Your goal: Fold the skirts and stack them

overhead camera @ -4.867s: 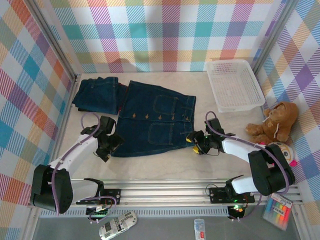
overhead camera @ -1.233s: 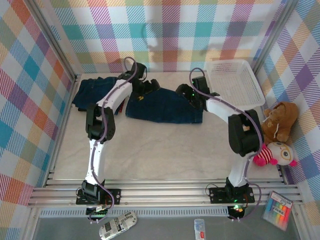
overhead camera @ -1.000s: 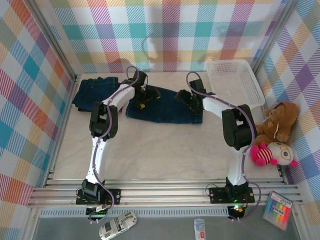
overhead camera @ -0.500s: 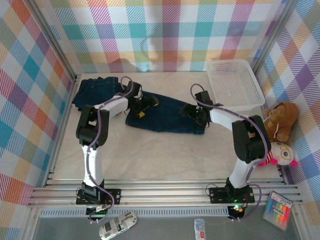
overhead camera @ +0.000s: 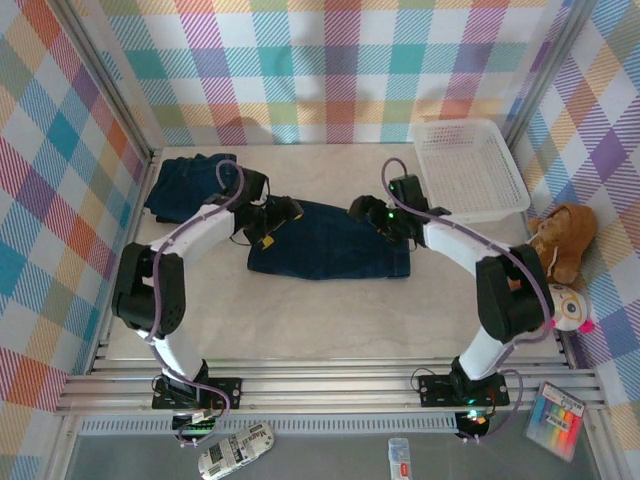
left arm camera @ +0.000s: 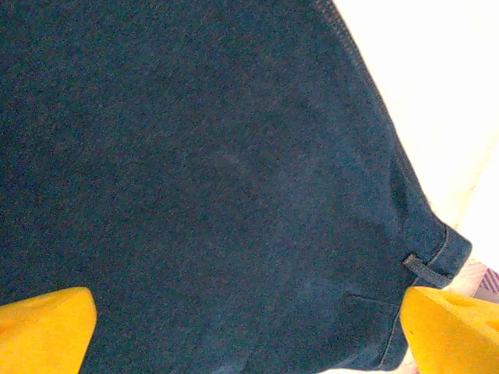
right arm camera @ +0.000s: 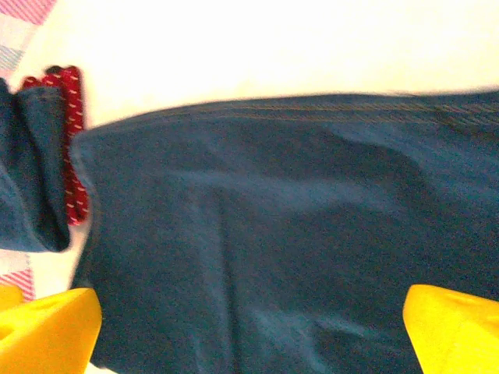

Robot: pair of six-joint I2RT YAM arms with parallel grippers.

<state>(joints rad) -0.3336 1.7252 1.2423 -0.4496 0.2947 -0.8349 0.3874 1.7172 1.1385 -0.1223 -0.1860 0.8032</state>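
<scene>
- I am seeing the denim skirt (overhead camera: 330, 240) showing dark blue.
- The dotted skirt (right arm camera: 74, 156) is showing red with small white flecks.
- The basket (overhead camera: 470, 175) is looking white and the teddy bear (overhead camera: 560, 240) brown.
- The left claw (left arm camera: 249, 333) is showing yellow fingers (left arm camera: 47, 331).
- The walls (overhead camera: 320, 60) are showing pastel plaid.

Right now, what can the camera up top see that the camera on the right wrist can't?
From the top camera you get the white basket, the teddy bear, and the long left arm and right arm. From the right wrist camera you get red dotted cloth tucked beside a blue fold, plus yellow fingertips spread wide apart. Both share the folded denim skirt, lying flat.
</scene>
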